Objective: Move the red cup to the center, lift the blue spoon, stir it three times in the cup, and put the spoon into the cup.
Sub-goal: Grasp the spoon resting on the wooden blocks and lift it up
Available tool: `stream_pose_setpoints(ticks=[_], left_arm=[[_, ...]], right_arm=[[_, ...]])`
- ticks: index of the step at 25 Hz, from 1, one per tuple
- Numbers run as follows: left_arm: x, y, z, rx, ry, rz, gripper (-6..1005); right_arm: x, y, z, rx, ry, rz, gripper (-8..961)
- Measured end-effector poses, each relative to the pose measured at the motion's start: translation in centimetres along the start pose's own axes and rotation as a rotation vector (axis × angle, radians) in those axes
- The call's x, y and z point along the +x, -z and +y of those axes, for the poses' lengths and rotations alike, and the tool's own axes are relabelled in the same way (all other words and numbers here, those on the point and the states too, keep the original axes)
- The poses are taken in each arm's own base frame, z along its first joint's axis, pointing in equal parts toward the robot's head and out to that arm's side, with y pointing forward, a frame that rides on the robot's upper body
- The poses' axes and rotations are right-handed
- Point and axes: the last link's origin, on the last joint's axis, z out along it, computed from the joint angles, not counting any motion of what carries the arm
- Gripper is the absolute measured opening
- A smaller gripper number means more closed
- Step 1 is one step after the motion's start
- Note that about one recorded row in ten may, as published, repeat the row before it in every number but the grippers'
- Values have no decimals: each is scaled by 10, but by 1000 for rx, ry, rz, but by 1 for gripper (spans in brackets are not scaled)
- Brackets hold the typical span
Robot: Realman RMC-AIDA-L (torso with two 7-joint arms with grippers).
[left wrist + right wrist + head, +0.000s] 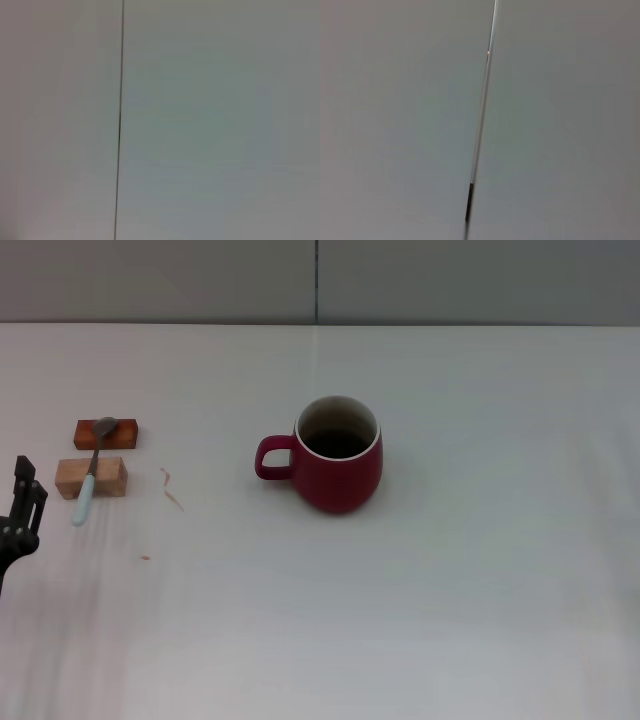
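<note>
The red cup (338,456) stands upright near the middle of the white table (480,570) in the head view, its handle pointing to the left. The blue spoon (90,476) lies at the far left, resting across two small blocks, its grey bowl on the far one and its pale handle over the near one. My left gripper (24,498) shows at the left edge, a little nearer than the spoon and apart from it. My right gripper is out of view. Both wrist views show only plain grey wall with a seam.
An orange-red block (106,433) and a pale wooden block (91,477) hold the spoon up. A few small brown marks (171,490) lie on the table to the right of the blocks. A grey wall (200,280) runs behind the table.
</note>
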Motion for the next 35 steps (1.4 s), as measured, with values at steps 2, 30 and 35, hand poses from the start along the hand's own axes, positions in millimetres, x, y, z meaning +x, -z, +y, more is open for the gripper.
stream_pose_setpoints(ticks=[2, 30, 35], left_arm=[[-3, 7, 4, 0, 17, -30, 737], [-27, 20, 23, -91, 0, -238, 733], [-27, 17, 22, -93, -3, -233, 733]], right_arm=[[1, -2, 1, -2, 0, 10, 555], [2, -11, 2, 3, -11, 40, 554], [3, -10, 1, 5, -13, 42, 554]])
